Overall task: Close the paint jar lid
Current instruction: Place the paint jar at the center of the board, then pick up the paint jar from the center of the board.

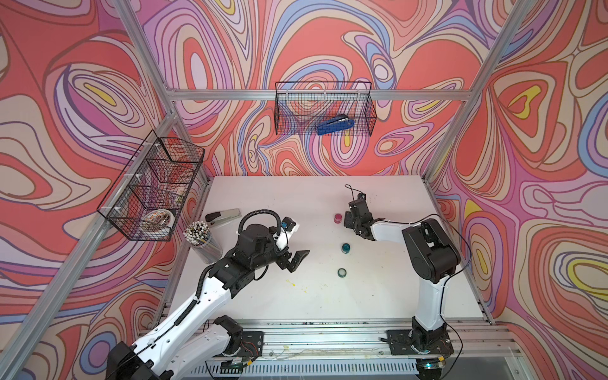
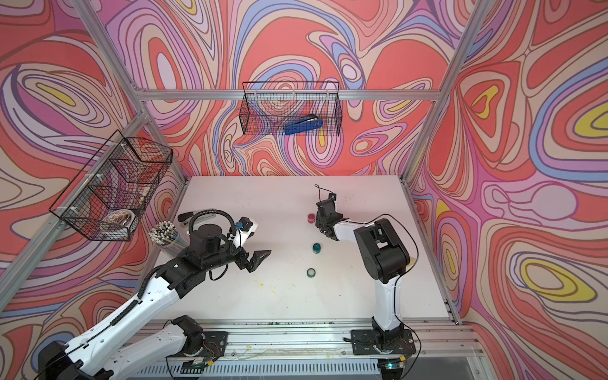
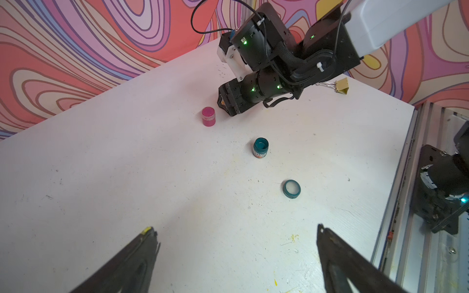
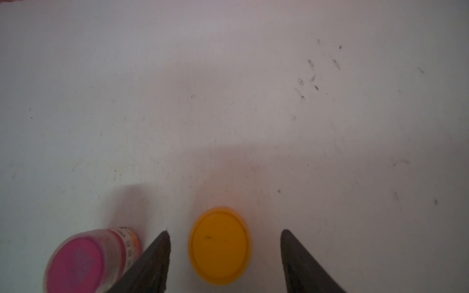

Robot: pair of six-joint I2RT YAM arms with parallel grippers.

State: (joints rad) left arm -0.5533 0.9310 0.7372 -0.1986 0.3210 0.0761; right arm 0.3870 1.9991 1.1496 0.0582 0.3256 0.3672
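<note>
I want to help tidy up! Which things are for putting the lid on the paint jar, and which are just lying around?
For the job: open teal jar, loose teal lid, right pincer, open around the orange-lidded jar.
Just lying about: pink jar, grey stapler, blue stapler, pencil cup, binder clip.

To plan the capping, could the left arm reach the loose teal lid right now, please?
Probably yes: the left claw stands open, and only bare table lies between it and the teal lid.
</note>
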